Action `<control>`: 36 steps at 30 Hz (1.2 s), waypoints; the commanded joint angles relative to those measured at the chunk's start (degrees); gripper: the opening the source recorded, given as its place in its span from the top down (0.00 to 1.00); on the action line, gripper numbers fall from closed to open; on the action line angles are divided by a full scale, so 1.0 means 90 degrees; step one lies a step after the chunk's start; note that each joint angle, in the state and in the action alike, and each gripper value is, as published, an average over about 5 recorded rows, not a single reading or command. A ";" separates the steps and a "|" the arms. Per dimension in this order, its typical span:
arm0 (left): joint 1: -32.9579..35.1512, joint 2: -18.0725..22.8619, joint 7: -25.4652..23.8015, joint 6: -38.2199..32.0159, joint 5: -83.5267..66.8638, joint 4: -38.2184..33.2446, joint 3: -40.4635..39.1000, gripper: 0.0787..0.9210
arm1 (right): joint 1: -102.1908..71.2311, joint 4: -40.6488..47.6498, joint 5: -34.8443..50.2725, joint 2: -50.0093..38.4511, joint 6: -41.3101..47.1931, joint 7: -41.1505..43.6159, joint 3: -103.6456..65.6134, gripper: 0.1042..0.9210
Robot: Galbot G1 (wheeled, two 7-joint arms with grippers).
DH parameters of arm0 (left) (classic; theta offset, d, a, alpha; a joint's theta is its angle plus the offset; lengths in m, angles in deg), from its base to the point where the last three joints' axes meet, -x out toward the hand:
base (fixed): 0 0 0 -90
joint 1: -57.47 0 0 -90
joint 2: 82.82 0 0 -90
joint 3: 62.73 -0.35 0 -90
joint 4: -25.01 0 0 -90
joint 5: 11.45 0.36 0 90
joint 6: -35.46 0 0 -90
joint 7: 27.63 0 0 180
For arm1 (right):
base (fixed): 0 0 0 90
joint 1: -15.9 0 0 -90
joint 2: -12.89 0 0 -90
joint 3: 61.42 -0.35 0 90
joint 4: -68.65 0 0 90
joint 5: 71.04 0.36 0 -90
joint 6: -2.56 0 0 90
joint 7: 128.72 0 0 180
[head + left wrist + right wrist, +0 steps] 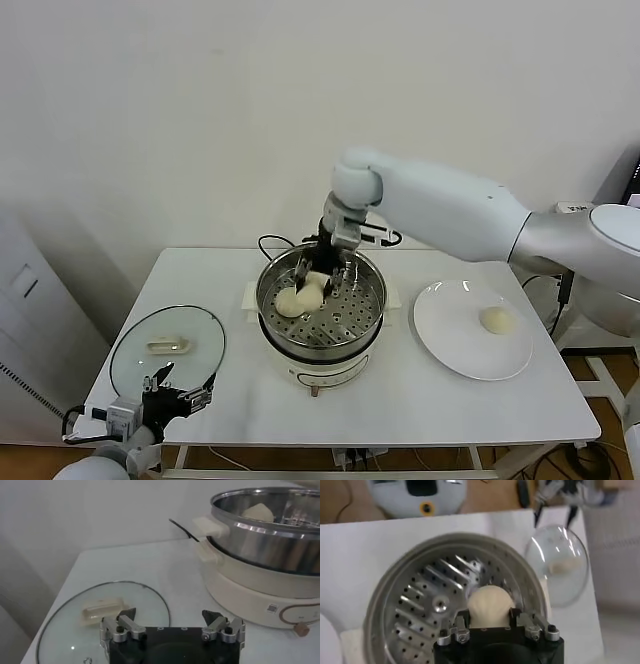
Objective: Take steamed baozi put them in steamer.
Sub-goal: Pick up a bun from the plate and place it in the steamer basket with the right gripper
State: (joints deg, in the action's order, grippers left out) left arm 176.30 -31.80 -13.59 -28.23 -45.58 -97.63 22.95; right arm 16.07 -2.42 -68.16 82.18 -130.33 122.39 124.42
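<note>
A white table (400,400) stands against a pale wall. At mid-frame my right gripper (322,276) reaches into the steamer (365,318), clamped on a baozi (491,605) beside another bun (288,303). One more bun (496,319) sits on the plate (450,345), right. My left gripper (178,388) waits wide apart, lower left, by the glass lid (130,352).

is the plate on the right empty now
No, one steamed baozi sits on the white plate in the head view.

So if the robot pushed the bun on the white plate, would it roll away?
Probably a little. The baozi looks round and smooth, so a nudge could roll it across the flat plate. It also looks like soft dough, so it may squash rather than slide.
</note>
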 commanded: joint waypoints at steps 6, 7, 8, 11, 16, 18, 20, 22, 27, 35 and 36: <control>0.0036 0.0014 -0.0004 0.0000 0.0008 -0.0034 0.0022 0.12 | -0.0442 -0.0853 -0.1210 -0.0172 -0.0418 0.0071 0.0029 0.54; 0.0040 0.0016 -0.0004 0.0000 0.0009 -0.0038 0.0023 0.12 | -0.0482 -0.0852 -0.1287 -0.0177 -0.0417 0.0086 0.0007 0.54; 0.0045 0.0017 -0.0004 0.0000 0.0010 -0.0041 0.0025 0.12 | -0.0526 -0.0847 -0.1352 -0.0180 -0.0415 0.0098 -0.0017 0.54; 0.0062 0.0018 -0.0006 -0.0002 0.0010 -0.0042 0.0036 0.12 | -0.0643 -0.0834 -0.1476 -0.0185 -0.0404 0.0116 -0.0068 0.54; 0.0083 0.0010 -0.0012 -0.0011 0.0008 -0.0028 0.0064 0.12 | -0.0784 -0.0861 -0.1612 -0.0176 -0.0372 0.0121 -0.0105 0.53; 0.0079 0.0007 -0.0012 -0.0012 0.0007 -0.0026 0.0068 0.12 | -0.0815 -0.0861 -0.1652 -0.0167 -0.0361 0.0119 -0.0120 0.51; 0.0075 0.0007 -0.0012 -0.0012 0.0007 -0.0025 0.0071 0.12 | -0.0833 -0.0862 -0.1669 -0.0159 -0.0338 0.0116 -0.0130 0.46; 0.0073 0.0007 -0.0012 -0.0011 0.0005 -0.0024 0.0075 0.12 | -0.0833 -0.0855 -0.1667 -0.0156 -0.0299 0.0118 -0.0152 0.39; 0.0074 0.0007 -0.0012 -0.0013 -0.0004 -0.0017 0.0094 0.12 | -0.0658 -0.0671 -0.1554 -0.0224 -0.0155 0.0182 -0.0363 0.21; 0.0060 -0.0009 -0.0013 -0.0014 -0.0015 -0.0016 0.0109 0.12 | 0.0034 0.0730 -0.0494 -0.0604 0.0756 0.0334 -0.0786 0.12; 0.0057 -0.0008 -0.0013 -0.0012 -0.0016 -0.0020 0.0109 0.12 | 0.0130 0.0933 -0.0343 -0.0699 0.0963 0.0397 -0.0746 0.12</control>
State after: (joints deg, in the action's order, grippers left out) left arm 176.90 -31.86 -13.69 -28.39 -45.68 -97.67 23.88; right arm 12.48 -4.32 -78.37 78.76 -129.44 124.57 120.05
